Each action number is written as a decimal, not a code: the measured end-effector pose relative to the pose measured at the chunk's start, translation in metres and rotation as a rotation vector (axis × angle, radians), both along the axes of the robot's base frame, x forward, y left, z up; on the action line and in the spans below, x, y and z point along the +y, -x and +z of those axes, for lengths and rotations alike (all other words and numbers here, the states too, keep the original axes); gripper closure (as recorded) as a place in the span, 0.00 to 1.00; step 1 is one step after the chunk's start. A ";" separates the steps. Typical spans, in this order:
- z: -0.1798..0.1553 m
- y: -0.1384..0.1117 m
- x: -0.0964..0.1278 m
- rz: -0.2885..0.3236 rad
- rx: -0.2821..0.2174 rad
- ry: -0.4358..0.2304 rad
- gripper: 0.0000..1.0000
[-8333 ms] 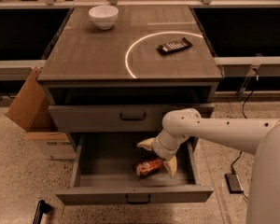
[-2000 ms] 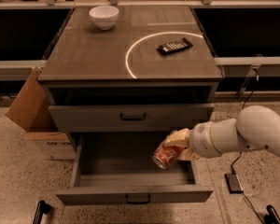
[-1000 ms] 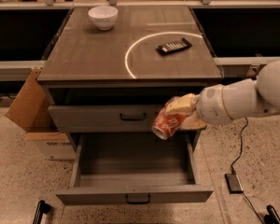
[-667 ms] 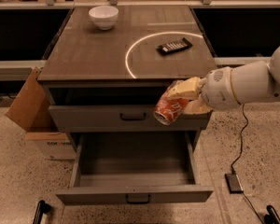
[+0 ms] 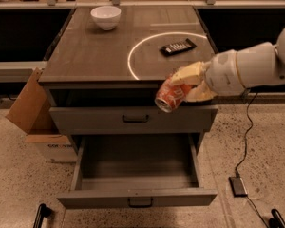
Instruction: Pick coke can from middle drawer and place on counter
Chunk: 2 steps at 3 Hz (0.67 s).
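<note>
Camera view looks down on a cabinet whose wood-grain surface [image 5: 95,51] bears a thin white arc [image 5: 132,56]. The robot's arm reaches in from the right, and its tool [image 5: 186,83] sits just off the front edge of the surface, close to the front right corner. The tool's pale yellow fingers [image 5: 189,72] are clamped around the coke can [image 5: 172,95], one above it and one behind.

The coke can hangs in the air, tilted, with its silver end pointing down and to the left. It is seen against the surface's front edge and the dark gap under it. It does not rest on the surface and is well above the middle drawer [image 5: 137,197].

The middle drawer is pulled out, showing its grey tray interior, with its low front panel and small dark handle nearest the camera. Above it, a taller grey drawer front [image 5: 95,120] with a black handle is shut.

On the surface, a white bowl [image 5: 106,17] stands near the back left corner. A black remote [image 5: 178,47] lies inside the arc, toward the right edge, well apart from the bowl.

A cardboard box [image 5: 31,110] leans by the cabinet's left side. On the speckled floor to the right, a cable runs down to a small dark adapter [image 5: 238,185].
</note>
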<state>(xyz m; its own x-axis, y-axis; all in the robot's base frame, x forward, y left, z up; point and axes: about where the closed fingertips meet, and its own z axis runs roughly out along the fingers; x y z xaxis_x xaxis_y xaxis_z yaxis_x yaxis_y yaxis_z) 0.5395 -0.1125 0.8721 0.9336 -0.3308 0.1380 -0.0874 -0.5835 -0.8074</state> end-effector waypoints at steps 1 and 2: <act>0.036 -0.031 0.005 0.009 0.014 -0.021 1.00; 0.066 -0.092 0.044 0.012 0.069 -0.020 1.00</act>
